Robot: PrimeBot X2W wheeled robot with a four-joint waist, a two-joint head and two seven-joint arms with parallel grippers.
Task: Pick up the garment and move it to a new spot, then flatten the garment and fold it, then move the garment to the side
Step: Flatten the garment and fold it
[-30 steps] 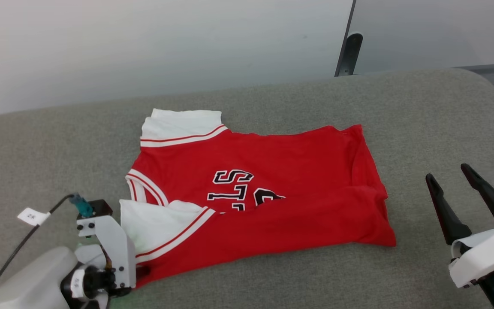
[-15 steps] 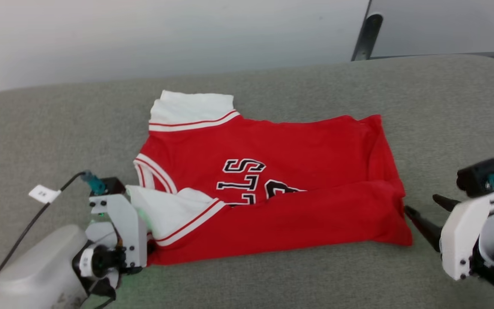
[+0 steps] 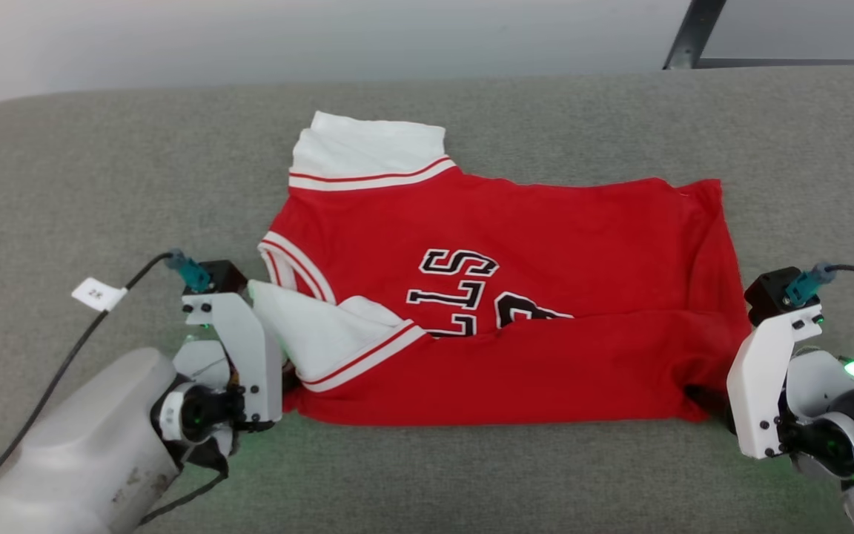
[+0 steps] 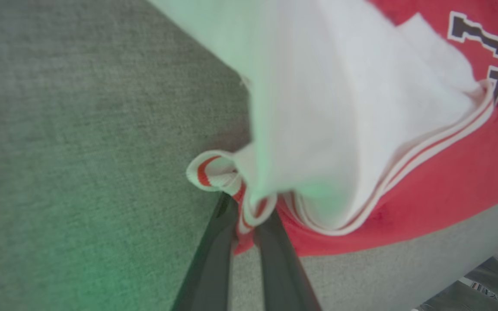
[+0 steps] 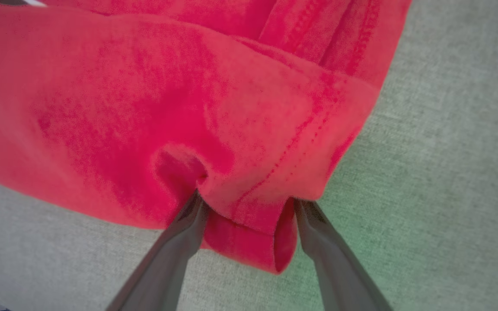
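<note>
Since a second ago my right gripper (image 5: 249, 202) has swung in, fingers apart astride the near hem corner (image 5: 253, 242) of the red jersey shirt with white sleeves (image 3: 545, 245). My left gripper (image 4: 247, 211) clamps its striped cuff (image 4: 212, 172), presumably for a two-handed fold across the grey fabric surface (image 3: 101, 185) it lies on.

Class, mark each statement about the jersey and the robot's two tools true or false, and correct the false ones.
1. The left tool is shut on the jersey's striped sleeve trim. True.
2. The right tool is pinched shut on the hem. False: its fingers stand apart, with a red fold between them.
3. The jersey hangs in the air. False: it lies on a grey cushion.
4. The jersey's near edge is folded over, covering part of the lettering. True.
5. The sleeves are black. False: they are white.
</note>
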